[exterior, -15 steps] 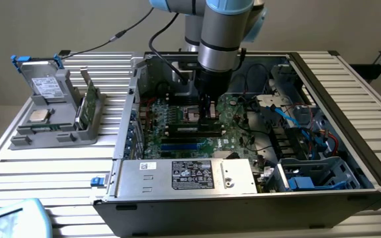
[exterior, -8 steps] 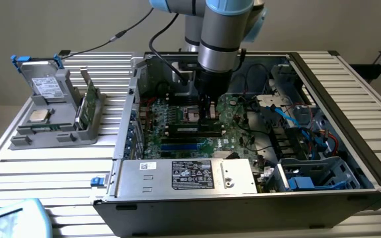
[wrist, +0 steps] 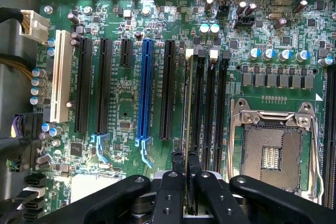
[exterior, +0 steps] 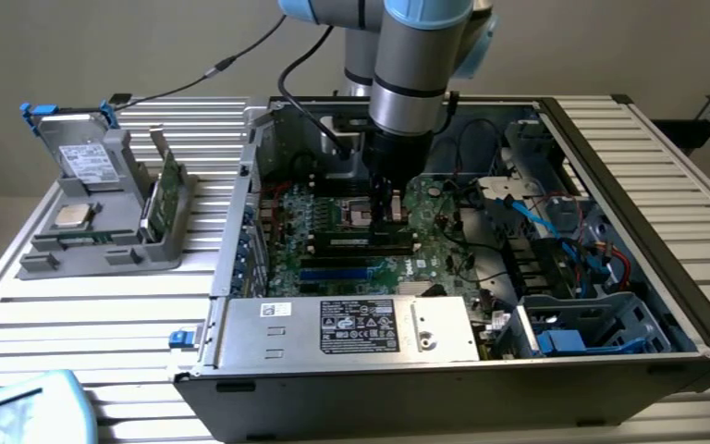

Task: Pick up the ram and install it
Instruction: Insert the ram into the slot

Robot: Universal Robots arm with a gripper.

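The ram (wrist: 187, 103) is seen edge-on in the wrist view as a thin green stick with a pale edge. It runs along the first of the black memory slots (wrist: 210, 103), beside the open processor socket (wrist: 273, 150). My gripper (wrist: 186, 174) is shut on the ram's near end, one black finger on each side. In the exterior view my gripper (exterior: 388, 205) reaches straight down into the open computer case onto the motherboard (exterior: 435, 217), with the ram (exterior: 361, 242) lying as a dark bar under it. Whether the ram is seated in the slot I cannot tell.
Case walls (exterior: 250, 185) surround the board. The silver power supply (exterior: 343, 326) lies along the front, and cables and a blue drive cage (exterior: 577, 324) are at the exterior view's right. A grey holder (exterior: 96, 245) outside the case carries a silver processor chip (exterior: 74, 215) and a green card (exterior: 164, 190).
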